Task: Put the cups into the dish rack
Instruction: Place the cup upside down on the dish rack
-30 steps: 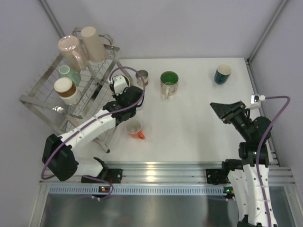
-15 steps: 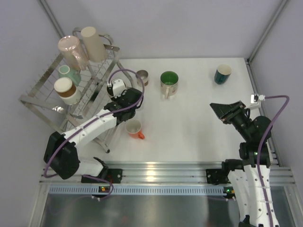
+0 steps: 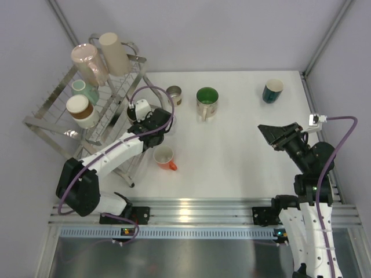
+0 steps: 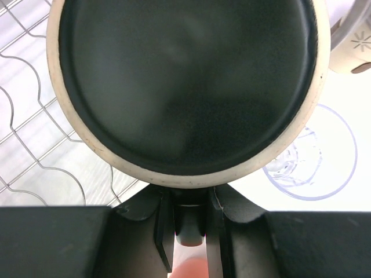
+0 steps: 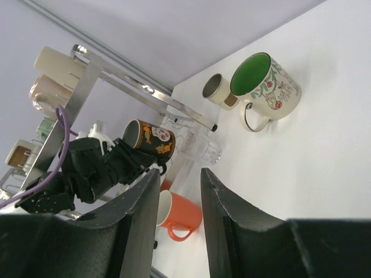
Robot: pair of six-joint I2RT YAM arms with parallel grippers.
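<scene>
L gripper [image 4: 188, 200] is clamped on the dark mug [image 4: 188, 87], base toward the wrist cam. It hangs just beside the dish rack [image 3: 53, 107], near the table's [image 3: 232, 150] left edge. R gripper [image 5: 179, 176] has its fingers apart, nothing btw them. We judge the mug stiff, fairly heavy, glazed so prob. slippery, and chippable vs. wire. Best hold: wall or handle.

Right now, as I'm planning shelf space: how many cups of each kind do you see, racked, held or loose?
Tall tumblers: 2
Clear glass: 1
Shorter cups and mugs: 7, counting the dark mug in the left gripper
Total: 10
</scene>
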